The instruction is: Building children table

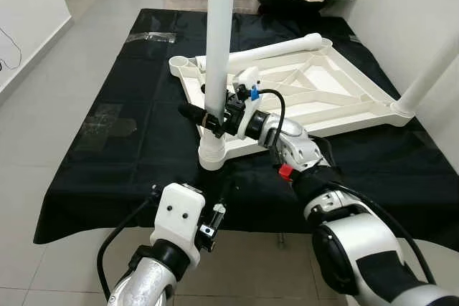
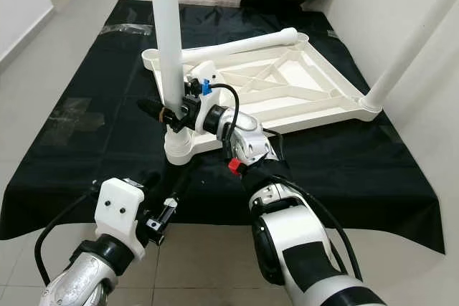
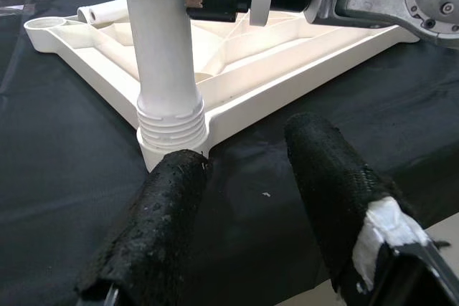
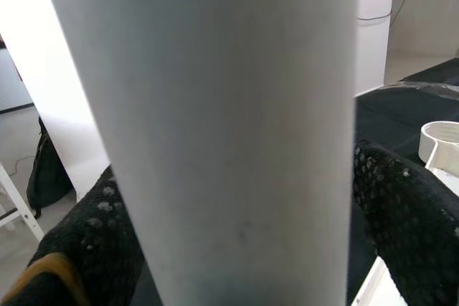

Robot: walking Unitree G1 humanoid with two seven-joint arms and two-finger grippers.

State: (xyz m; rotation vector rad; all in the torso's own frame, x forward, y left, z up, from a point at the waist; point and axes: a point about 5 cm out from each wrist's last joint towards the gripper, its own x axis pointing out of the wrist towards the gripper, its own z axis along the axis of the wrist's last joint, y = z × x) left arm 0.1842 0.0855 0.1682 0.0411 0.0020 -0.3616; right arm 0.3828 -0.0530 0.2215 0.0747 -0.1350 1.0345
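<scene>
Left eye view: white table leg (image 1: pixel 217 48) upright, seated in the near corner socket (image 1: pixel 212 154) of the upside-down white tabletop (image 1: pixel 337 102), on the black cloth (image 1: pixel 107 148) over the work surface. Held low on the shaft by the right gripper (image 1: pixel 208 117), black fingers closed around it from the right side, just above the ribbed collar. Another leg (image 1: pixel 280 48) lying across the far edge of the tabletop; a third (image 1: pixel 430 69) standing at the near right corner. Left gripper (image 1: pixel 219 209) nearer, over the cloth's near edge, fingers apart, holding nothing, aimed toward the same socket.

Possible trouble, as a judgement: thread perhaps not fully engaged, so a tilt or cross-thread if turned with side force from the one-sided grip. Tabletop light and free on the cloth, so possible sliding or rotating together with the leg when nothing presses it down. Tall leg also a long lever, easy to lean if released early.

Left wrist view gives what the head views cannot: ribbed collar (image 3: pixel 171 123) at close range, sitting on the socket, shaft looking straight, and the two open fingers (image 3: pixel 150 227) resting close to the cloth just before the corner. Right wrist view, very near: only grey-white shaft (image 4: pixel 229 127) between two black pads (image 4: pixel 409 206), confirming the grip but nothing about the joint.
</scene>
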